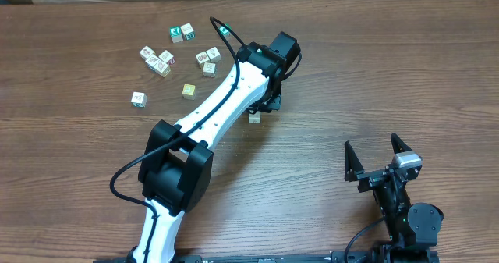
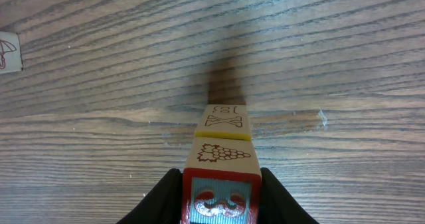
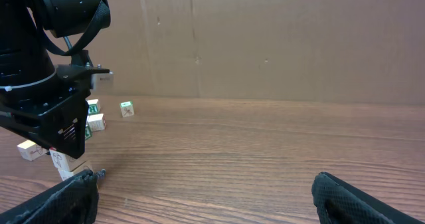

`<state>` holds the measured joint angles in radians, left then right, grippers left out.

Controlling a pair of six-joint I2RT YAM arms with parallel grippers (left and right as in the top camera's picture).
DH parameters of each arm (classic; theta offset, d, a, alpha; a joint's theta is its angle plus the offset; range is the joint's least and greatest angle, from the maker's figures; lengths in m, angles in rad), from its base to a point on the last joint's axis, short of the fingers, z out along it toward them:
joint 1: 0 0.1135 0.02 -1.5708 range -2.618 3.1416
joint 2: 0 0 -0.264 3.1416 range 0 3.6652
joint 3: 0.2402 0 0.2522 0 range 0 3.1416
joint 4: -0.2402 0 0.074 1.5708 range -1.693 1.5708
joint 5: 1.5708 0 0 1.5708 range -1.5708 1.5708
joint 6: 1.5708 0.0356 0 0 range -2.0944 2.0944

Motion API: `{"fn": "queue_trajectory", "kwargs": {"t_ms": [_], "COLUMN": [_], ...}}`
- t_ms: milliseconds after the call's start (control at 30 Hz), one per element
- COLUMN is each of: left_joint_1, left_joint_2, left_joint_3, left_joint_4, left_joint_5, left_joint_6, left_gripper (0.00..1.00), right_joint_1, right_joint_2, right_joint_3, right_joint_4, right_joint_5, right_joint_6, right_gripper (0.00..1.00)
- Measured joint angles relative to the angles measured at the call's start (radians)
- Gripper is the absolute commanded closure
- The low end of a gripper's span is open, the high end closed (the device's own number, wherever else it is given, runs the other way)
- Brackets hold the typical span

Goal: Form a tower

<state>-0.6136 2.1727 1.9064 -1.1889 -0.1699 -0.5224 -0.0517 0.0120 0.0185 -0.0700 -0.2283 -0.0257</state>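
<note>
Left wrist: left fingers (image 2: 161,201) narrow, snug on top cube of the tower (image 2: 222,159), btwn them.
Light, stiff wood, prob. tippy; grip flat opposite sides; right fingers (image 1: 351,160) wide open, empty, well apart.

White left arm (image 1: 218,107) with black joints, looping black cable (image 1: 115,183), black right arm (image 1: 405,212) and fingers (image 1: 350,161)

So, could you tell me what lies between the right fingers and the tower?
Only bare table between tower and right fingers, in the overhead view.
</note>
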Motion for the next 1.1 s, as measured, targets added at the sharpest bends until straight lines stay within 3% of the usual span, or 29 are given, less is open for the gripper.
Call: {"fn": "queue_trajectory", "kwargs": {"t_ms": [367, 700, 867, 1033, 1100], "left_joint_1": [0.000, 0.000, 0.000, 0.000, 0.000], "left_joint_2": [0.000, 0.000, 0.001, 0.001, 0.001], "left_joint_3": [0.000, 0.000, 0.000, -0.018, -0.035], "left_joint_4": [0.000, 0.000, 0.002, 0.040, 0.048], "left_joint_5": [0.000, 0.000, 0.000, 0.000, 0.000], "left_joint_6": [-0.002, -0.003, -0.003, -0.004, -0.003], "left_gripper": [0.62, 0.46, 0.46, 0.59, 0.59], "right_joint_1": [0.000, 0.000, 0.000, 0.000, 0.000], "right_joint_2": [0.000, 0.000, 0.000, 0.000, 0.000], "right_joint_3": [0.000, 0.000, 0.000, 0.000, 0.000], "right_joint_4": [0.000, 0.000, 0.000, 0.000, 0.000], "right_joint_5": [0.000, 0.000, 0.000, 0.000, 0.000], "right_joint_6": [0.000, 0.000, 0.000, 0.000, 0.000], "right_gripper": [0.00, 0.00, 0.00, 0.00, 0.00]}}
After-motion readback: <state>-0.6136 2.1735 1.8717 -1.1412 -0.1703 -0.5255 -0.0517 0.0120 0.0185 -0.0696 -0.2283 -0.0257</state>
